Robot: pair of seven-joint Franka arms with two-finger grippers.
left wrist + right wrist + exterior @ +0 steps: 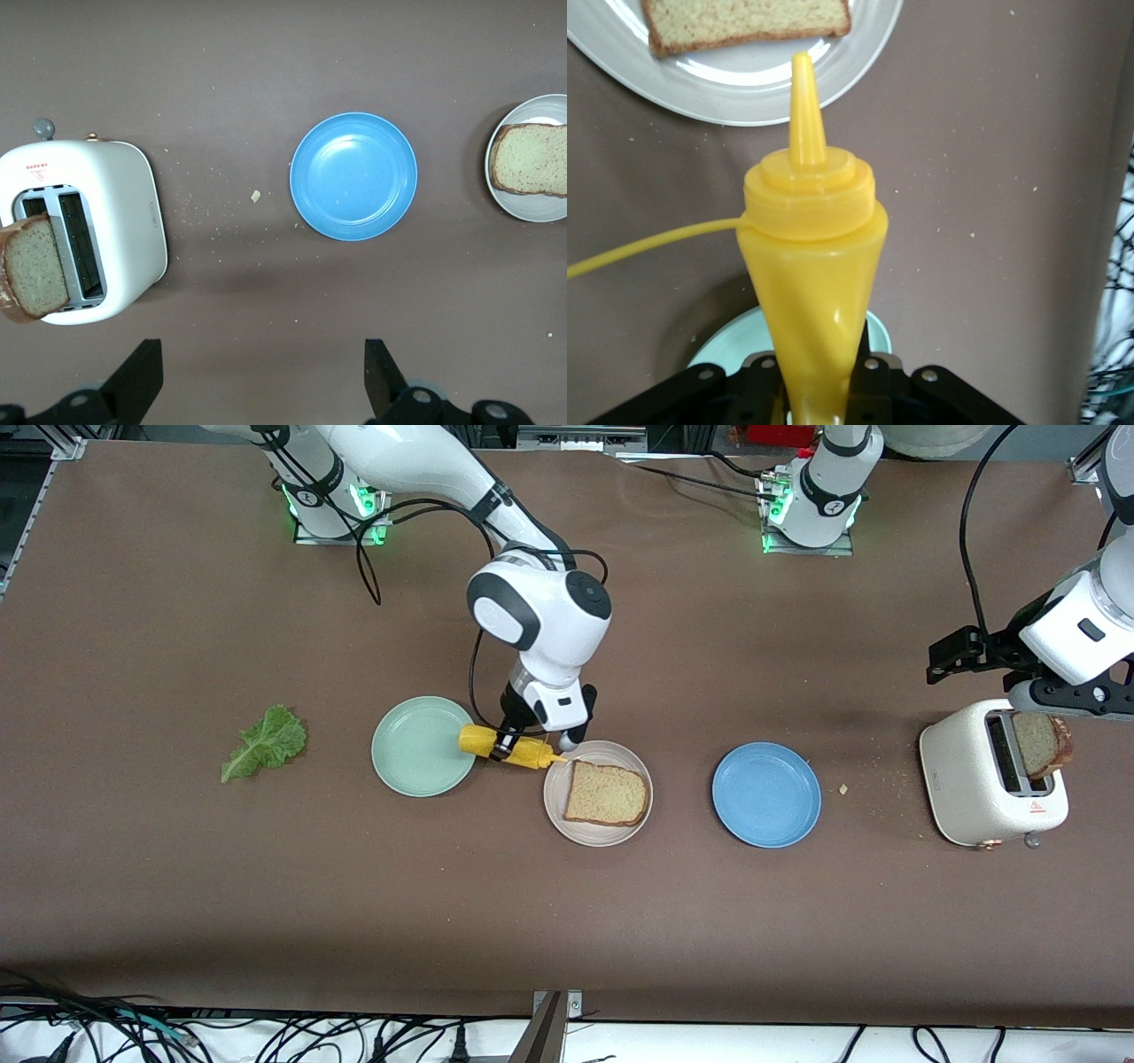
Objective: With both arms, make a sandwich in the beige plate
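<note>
One bread slice [606, 793] lies on the beige plate [555, 802] mid-table. A second slice [1041, 744] sticks up out of the white toaster [966, 779] at the left arm's end. The lettuce leaf [266, 742] lies on the table at the right arm's end. My right gripper [507, 746] is shut on a yellow squeeze bottle [536, 753], held sideways with its nozzle at the plate's rim [744, 97]. My left gripper [952, 657] is open and empty in the air beside the toaster [115, 195].
A mint green plate [416, 753] lies beside the beige plate toward the right arm's end, partly under the bottle. A blue plate [766, 794] lies between the beige plate and the toaster. Crumbs dot the table by the toaster.
</note>
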